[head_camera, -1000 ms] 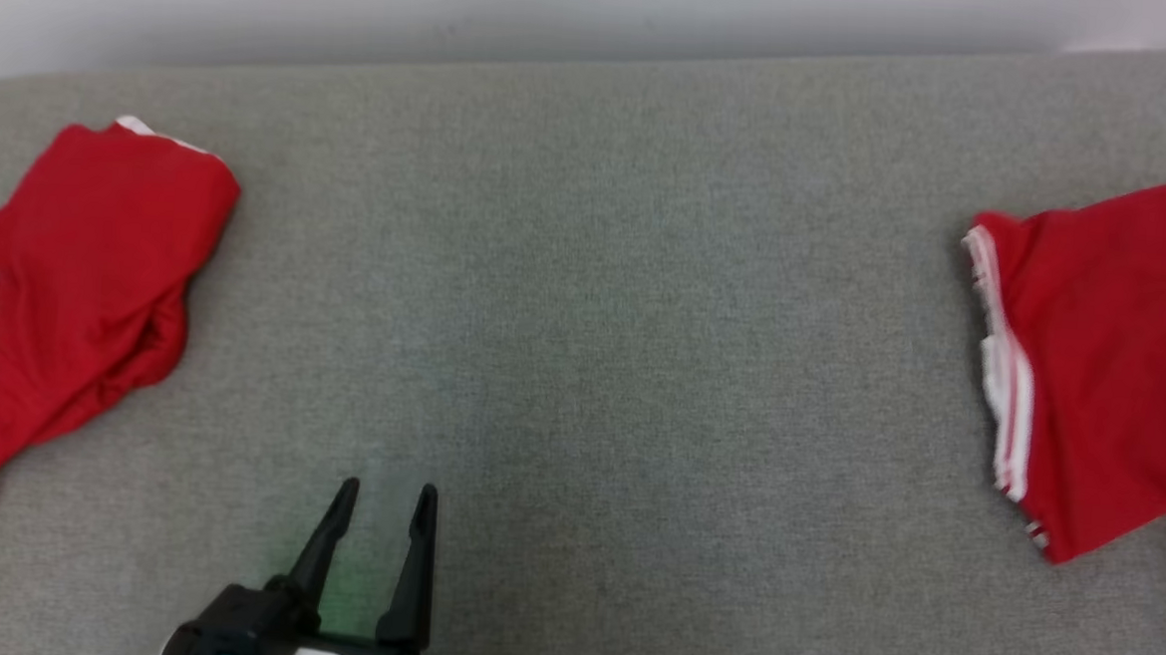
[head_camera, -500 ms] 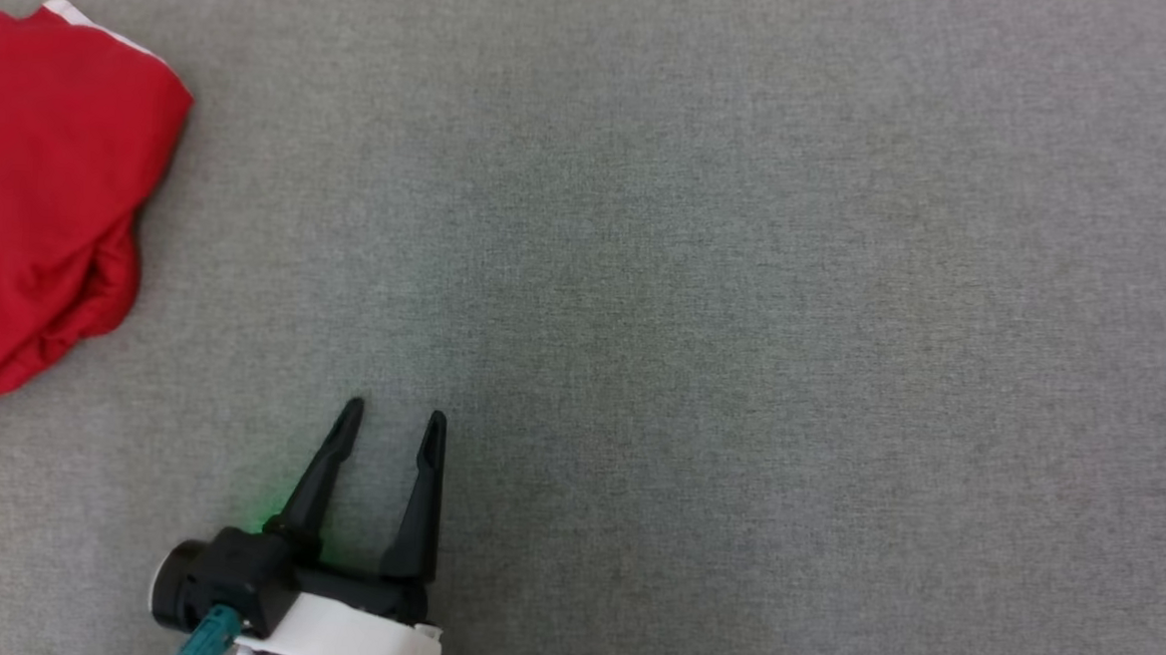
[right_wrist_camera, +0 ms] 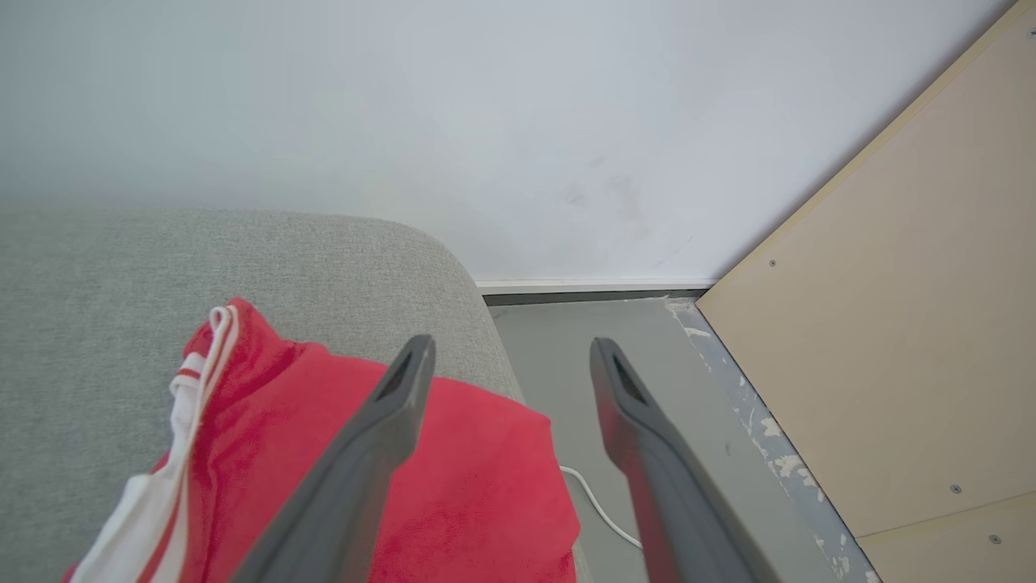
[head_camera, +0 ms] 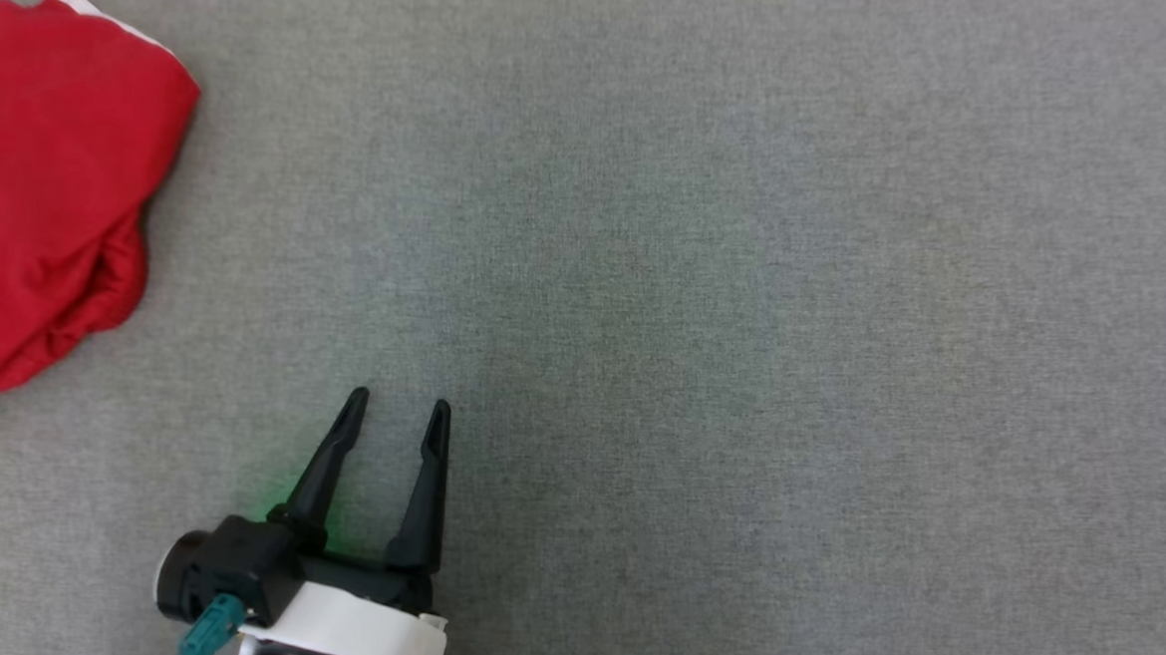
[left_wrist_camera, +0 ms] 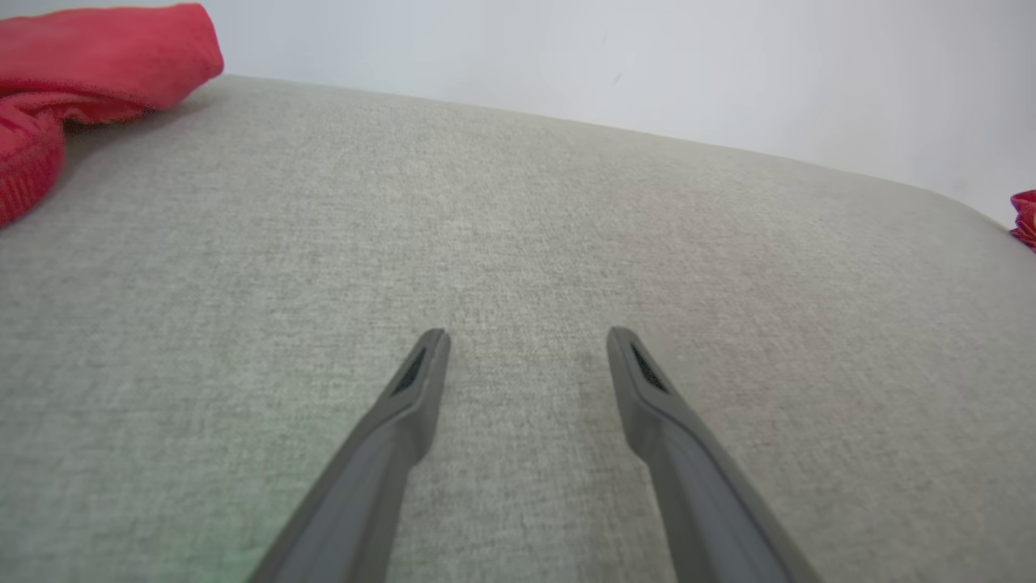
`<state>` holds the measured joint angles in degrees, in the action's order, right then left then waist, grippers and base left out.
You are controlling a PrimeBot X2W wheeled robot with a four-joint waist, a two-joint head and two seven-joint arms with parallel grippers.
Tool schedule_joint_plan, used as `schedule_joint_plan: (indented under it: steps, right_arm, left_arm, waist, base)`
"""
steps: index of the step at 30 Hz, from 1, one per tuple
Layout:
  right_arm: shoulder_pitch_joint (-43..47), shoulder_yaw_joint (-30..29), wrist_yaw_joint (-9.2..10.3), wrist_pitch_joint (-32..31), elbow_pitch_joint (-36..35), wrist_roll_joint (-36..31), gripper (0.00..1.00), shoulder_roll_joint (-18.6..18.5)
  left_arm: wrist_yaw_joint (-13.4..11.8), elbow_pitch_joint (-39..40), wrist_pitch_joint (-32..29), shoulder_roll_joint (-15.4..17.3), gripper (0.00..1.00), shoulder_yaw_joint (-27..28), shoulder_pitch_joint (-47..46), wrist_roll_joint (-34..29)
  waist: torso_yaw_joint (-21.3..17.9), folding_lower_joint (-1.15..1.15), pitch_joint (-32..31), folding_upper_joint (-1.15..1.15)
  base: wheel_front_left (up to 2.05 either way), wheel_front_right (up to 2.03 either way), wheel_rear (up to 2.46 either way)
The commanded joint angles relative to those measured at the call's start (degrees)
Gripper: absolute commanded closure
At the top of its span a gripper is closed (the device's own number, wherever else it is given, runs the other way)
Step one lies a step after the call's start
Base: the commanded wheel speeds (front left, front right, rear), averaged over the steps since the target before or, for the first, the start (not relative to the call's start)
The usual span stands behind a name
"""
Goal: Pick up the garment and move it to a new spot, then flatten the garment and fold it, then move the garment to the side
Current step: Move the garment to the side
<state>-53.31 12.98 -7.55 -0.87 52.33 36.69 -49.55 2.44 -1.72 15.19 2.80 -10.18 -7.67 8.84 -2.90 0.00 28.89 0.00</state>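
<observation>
At right edge of sofa the striped red garment lies free below right gripper, fingers wide open & empty, likely bc it is set aside; left gripper open too, empty, over bare seat

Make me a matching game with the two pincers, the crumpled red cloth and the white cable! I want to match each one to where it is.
Column one:
1. left pincer
2. right pincer
3. crumpled red cloth
4. white cable

Column two:
A. lying on the floor
B. open, by the striped red garment
C. far left on the grey cushion
D. open, over bare grey cushion

Pairs: 1-D, 2-B, 3-C, 4-A.
</observation>
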Motion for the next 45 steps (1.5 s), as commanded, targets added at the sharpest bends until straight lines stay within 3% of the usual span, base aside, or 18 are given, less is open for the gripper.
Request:
schedule_joint_plan:
  steps: [1,9,17,22,32,39,45]
  right_arm:
    - [0.0,-0.3,0.14,1.7,0.1,-1.1,0.0,0.6]
    - [5.7,1.1,0.14,8.8,-7.4,-3.9,0.0,4.6]
    - [18.9,-0.1,0.13,13.6,-17.8,-7.4,0.0,10.1]
    - [29.6,-5.8,0.14,15.4,-23.6,-12.4,0.0,16.9]
    - [47.0,-16.1,0.14,16.0,-36.7,-27.4,0.0,35.7]
    - [53.7,-16.0,0.14,16.0,-40.0,-31.2,0.0,42.7]
    - [56.8,-14.4,0.14,16.0,-40.0,-32.6,0.0,45.2]
  left_arm:
    - [-0.4,-0.3,-0.1,0.2,0.0,0.0,0.0,1.1]
    - [-1.9,-0.4,-0.1,0.2,0.0,-0.3,2.2,3.4]
    - [-3.5,-0.5,-0.1,0.2,0.0,0.0,5.5,5.4]
    - [-4.2,-0.1,-0.1,0.2,0.0,1.1,7.8,6.0]
    - [-3.1,-1.2,-0.1,0.2,0.0,3.6,10.9,4.5]
    - [-2.8,-2.5,-0.1,0.2,0.0,5.7,13.2,3.9]
    - [-2.7,-3.0,-0.1,0.2,0.0,7.1,15.0,4.0]
  waist:
    - [-0.1,0.0,-1.1,0.0]
    - [-0.1,0.0,-7.7,0.0]
    - [2.1,0.0,-15.9,0.0]
    - [3.5,0.0,-19.9,0.0]
    - [3.1,0.0,-24.3,0.0]
    - [1.6,0.0,-27.2,0.0]
    - [0.3,0.0,-28.8,0.0]
  base:
    - [0.0,0.0,0.0]
    - [0.0,0.0,0.0]
    - [0.0,0.0,0.0]
    - [0.0,0.0,0.0]
    - [0.0,0.0,0.0]
    - [0.0,0.0,0.0]
    - [0.0,0.0,0.0]
